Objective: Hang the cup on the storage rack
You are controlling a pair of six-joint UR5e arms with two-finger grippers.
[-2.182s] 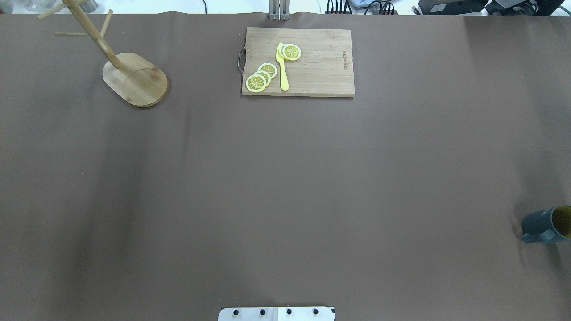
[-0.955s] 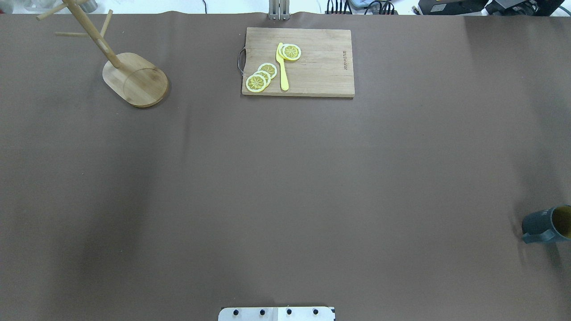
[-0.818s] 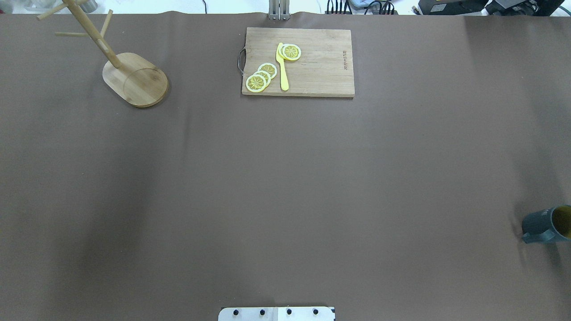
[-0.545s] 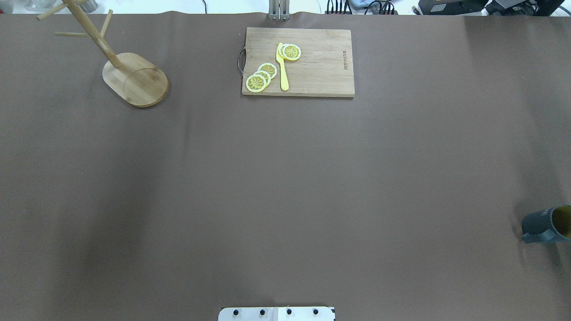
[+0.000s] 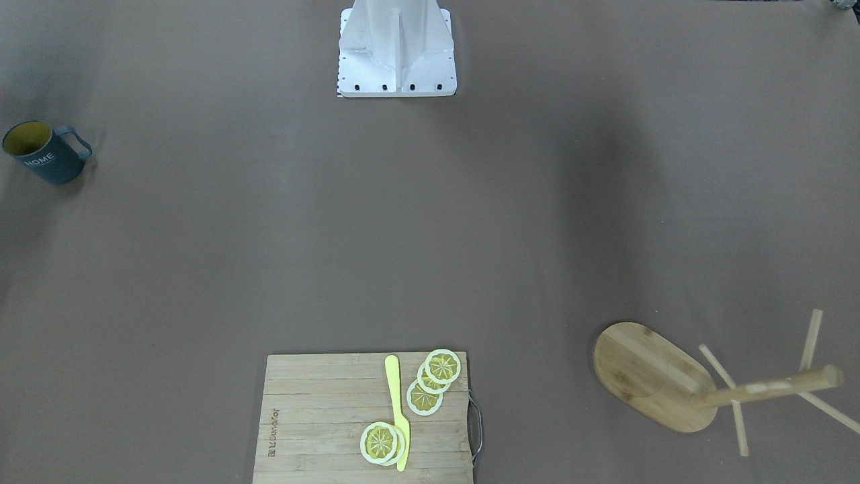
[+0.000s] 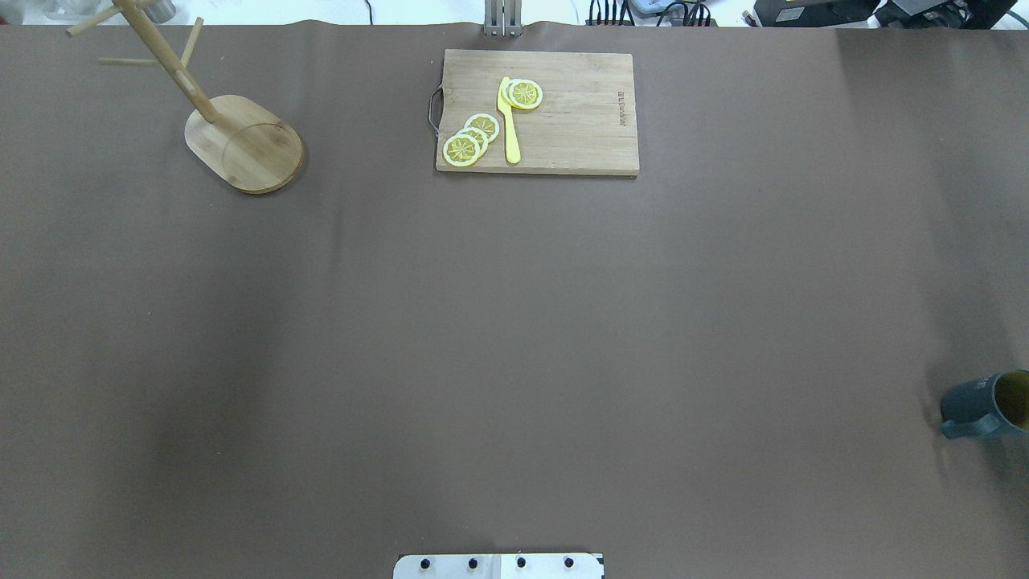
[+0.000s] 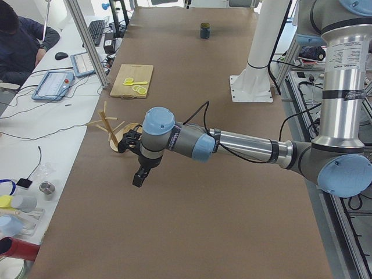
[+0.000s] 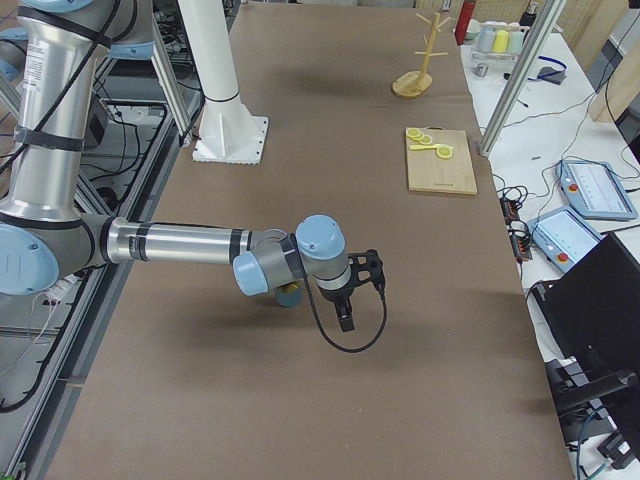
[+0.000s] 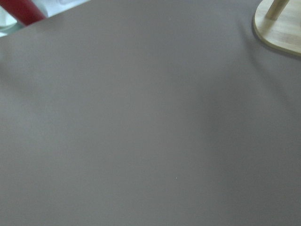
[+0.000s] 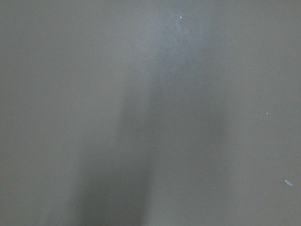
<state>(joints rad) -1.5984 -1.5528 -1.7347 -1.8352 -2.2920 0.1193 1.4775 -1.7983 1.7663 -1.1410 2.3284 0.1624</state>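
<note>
Cup [image 6: 985,404] and rack [image 6: 245,145] sit exactly where they did two seconds back: the cup upright at the bench's right edge, toward the robot's side, and the rack in the far left corner, well apart. Only faint shadows have shifted, so pickup has probably not begun. The right gripper [image 8: 345,318] hangs near the cup, the left gripper [image 7: 138,179] near the rack. Whether either is spread or pressed together I cannot tell.

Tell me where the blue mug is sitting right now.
The cup stands at the overhead view's right edge, on the robot's right side, far from the storage rack in the far left corner.
</note>
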